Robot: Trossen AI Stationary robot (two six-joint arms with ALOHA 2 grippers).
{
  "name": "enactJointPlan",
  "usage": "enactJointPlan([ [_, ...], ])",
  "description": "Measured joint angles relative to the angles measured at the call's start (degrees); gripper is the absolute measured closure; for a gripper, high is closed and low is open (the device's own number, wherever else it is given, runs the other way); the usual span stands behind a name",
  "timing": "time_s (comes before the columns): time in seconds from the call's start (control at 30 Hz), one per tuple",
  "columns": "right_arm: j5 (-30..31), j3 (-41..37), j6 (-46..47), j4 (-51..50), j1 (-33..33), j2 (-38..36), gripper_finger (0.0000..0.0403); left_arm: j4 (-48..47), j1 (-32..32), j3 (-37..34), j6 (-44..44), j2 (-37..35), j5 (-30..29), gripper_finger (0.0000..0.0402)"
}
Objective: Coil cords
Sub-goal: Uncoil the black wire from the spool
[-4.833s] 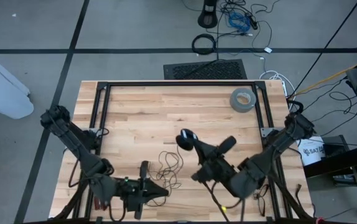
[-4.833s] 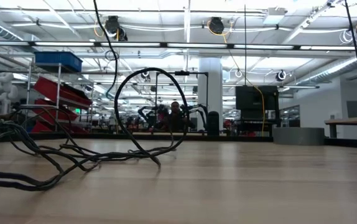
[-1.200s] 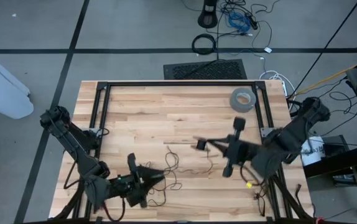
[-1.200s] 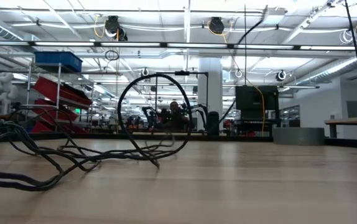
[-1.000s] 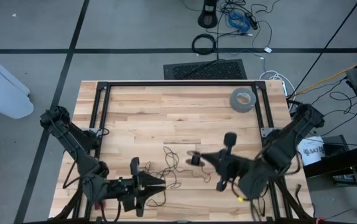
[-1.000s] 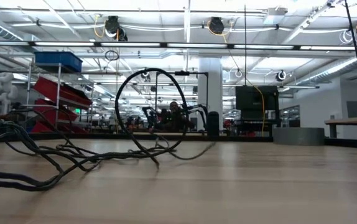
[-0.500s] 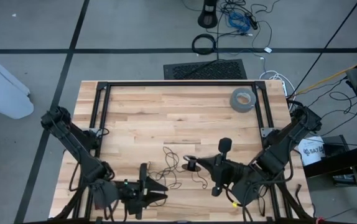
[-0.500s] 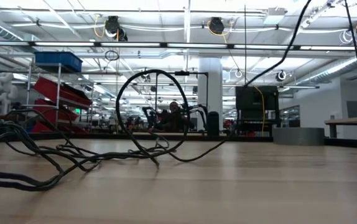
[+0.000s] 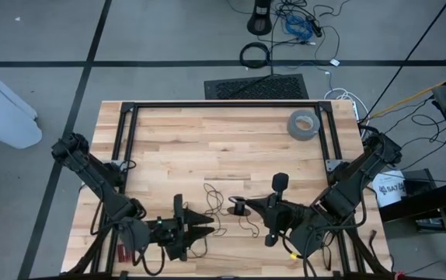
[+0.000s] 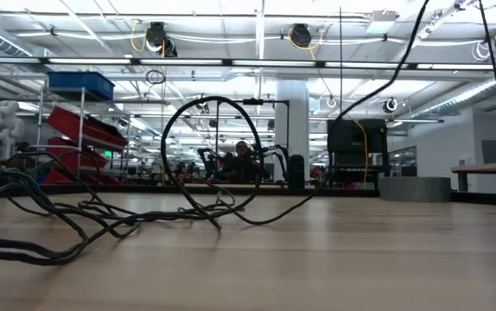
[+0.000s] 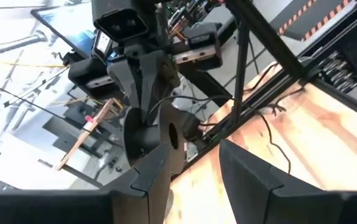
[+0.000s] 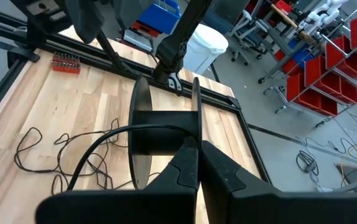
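**Cord on desk between grippers, R gripper on spool**

L gripper (image 9: 207, 231) high above desk's near edge, fingers (image 11: 247, 174) apart w/ a clear gap, nothing between them – released. Thin black cord (image 9: 217, 204) lies in loose tangled loops on the desk (image 9: 207, 148), just ahead of L gripper and stretching across toward R gripper. In low view cord (image 10: 101, 220) sprawls over the wood w/ one loop standing upright.

R gripper (image 9: 248, 205) clenched on a black spool (image 12: 163, 140); a strand of cord runs off the spool core down to the loops on the desk. Spool sits just past the fingertips, flanges on edge.

Grey tape roll (image 9: 304, 124) well apart from both grippers, far corner on R arm's side.
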Motion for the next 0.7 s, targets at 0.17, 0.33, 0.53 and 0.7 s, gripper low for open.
enactJointPlan([
  [0.17,0.0,0.0,0.0,0.0,0.0,0.0,0.0403,-0.1,0.3,0.0,-0.2,0.0,3.6,0.0258],
  [0.33,-0.1,0.0,0.2,0.0,0.0,0.0,0.0403,0.3,0.8,0.0,-1.7,0.0,5.1,0.0258],
  [0.53,-0.1,0.0,0.3,0.0,0.0,0.0,0.0403,3.3,1.0,0.0,-9.0,0.0,9.7,0.0251],
  [0.7,-0.1,0.0,0.3,0.0,0.0,0.0,0.0403,3.8,2.1,0.0,-15.7,0.0,15.7,0.0177],
])
